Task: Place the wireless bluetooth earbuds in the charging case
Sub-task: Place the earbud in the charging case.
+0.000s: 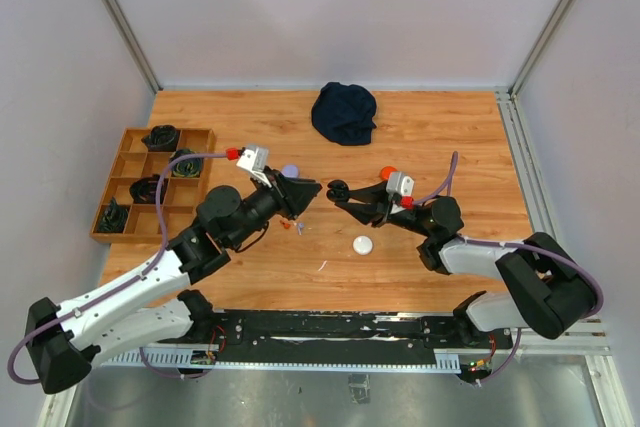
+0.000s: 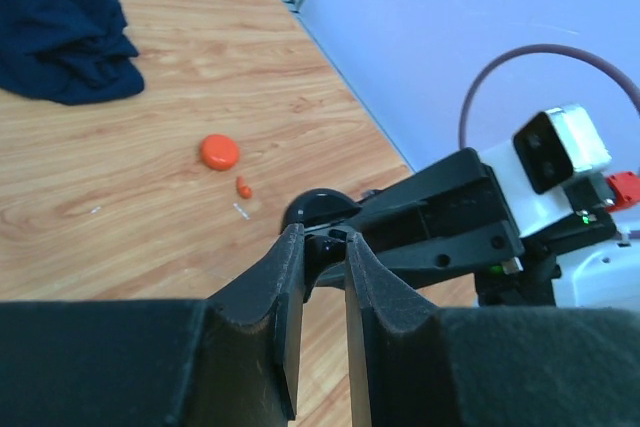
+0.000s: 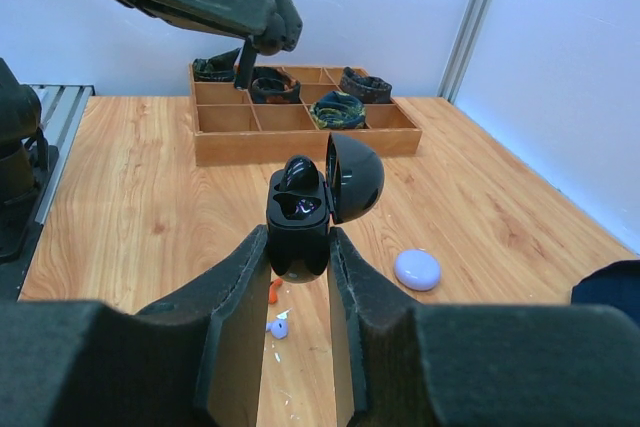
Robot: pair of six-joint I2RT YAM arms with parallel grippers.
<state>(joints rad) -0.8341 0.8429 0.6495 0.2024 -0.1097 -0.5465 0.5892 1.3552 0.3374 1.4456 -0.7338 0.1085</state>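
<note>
**Handover in mid-air:** The right jaws, drawn narrow, clamp the lower half of the black charging case (image 3: 300, 232). They hold it upright and clear of the bench (image 3: 150, 207), with its lid (image 3: 355, 182) swung open to the jaws' right. That pose appears chosen to turn the sockets toward the other arm. A seated earbud (image 3: 298, 175) fills the socket on the jaws' left; the one next to it looks free.

The left jaws, all but shut, pinch what appears to be a small black earbud (image 2: 327, 243) at their very tips. They are poised above and a little short of the open case, not yet touching. Such a tip hold would leave the bud free to drop into the free socket.

On the bench directly beneath the right jaws lie a red-orange earbud (image 3: 274, 292) and a purple earbud (image 3: 280, 327). A purple case (image 3: 418, 269) sits a little beyond them, to the jaws' right.

Farther ahead of the right jaws stands a wooden tray (image 3: 300, 132). Past the left jaws, an orange case (image 2: 219, 151) rests with a loose bud (image 2: 244, 187) just beside it. A dark cloth (image 2: 60, 27) lies farthest off.
</note>
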